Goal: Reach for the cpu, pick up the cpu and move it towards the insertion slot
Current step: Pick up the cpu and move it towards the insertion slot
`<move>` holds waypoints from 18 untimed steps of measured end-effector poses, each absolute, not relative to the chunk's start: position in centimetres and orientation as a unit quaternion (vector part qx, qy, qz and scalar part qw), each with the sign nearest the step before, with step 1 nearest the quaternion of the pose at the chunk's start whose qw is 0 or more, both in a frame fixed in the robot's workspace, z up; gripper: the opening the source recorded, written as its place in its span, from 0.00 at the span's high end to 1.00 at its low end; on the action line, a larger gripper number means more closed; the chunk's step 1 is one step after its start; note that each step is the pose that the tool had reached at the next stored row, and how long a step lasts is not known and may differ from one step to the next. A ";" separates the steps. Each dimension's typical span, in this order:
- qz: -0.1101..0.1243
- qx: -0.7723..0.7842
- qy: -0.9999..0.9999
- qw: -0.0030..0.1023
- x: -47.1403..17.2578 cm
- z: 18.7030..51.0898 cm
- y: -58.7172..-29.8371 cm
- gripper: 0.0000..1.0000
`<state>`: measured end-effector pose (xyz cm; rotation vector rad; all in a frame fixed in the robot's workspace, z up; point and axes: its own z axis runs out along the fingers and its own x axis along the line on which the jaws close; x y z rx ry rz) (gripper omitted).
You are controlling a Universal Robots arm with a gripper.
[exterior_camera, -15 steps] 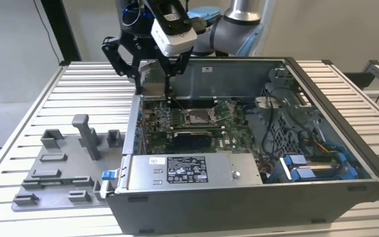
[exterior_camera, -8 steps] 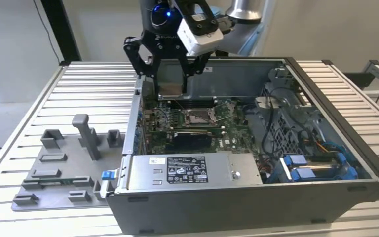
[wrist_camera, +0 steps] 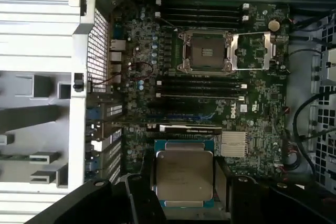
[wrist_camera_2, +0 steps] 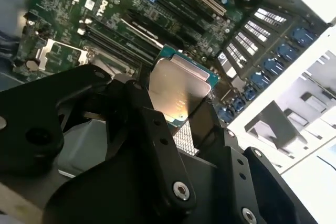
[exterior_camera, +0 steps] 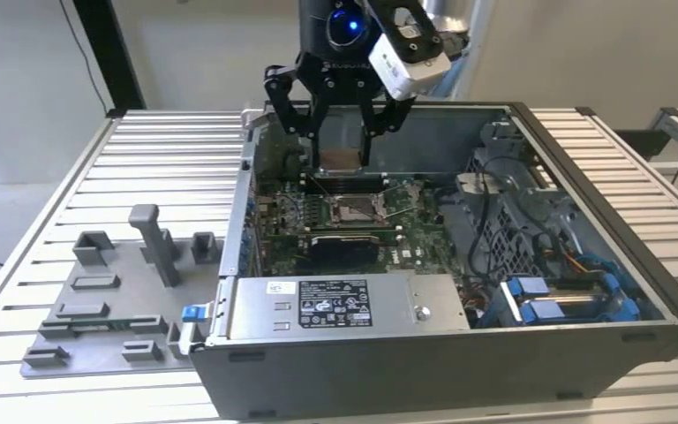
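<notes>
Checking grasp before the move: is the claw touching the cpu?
Touching. In the second wrist view, the claw has its black fingers pressed against opposite edges of the cpu, holding it up above the green board.

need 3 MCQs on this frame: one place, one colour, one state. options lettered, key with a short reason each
1. Where is the cpu?
A. On the grey tray
B. Held in the tool above the motherboard
C. Seated in the insertion slot

2. What colour is the cpu's top?
A. Silvery
B. Black
C. Red

3. What state is the insertion slot in?
A. Open, no chip in it
B. Closed over a chip
C. Covered by a fan

Key: 1 B, fingers flank the chip in both wrist views. 2 A, metal lid shows silvery. 3 A, frame stands open with a dark centre.
</notes>
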<state>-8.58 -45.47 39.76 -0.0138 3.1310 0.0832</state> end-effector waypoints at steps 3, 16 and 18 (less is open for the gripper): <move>0.027 -0.004 1.000 0.005 -7.3 39.8 -45.5 1.00; 0.027 -0.004 1.000 0.005 -3.7 39.8 -45.5 1.00; 0.027 -0.004 1.000 0.005 -3.7 39.8 -45.5 1.00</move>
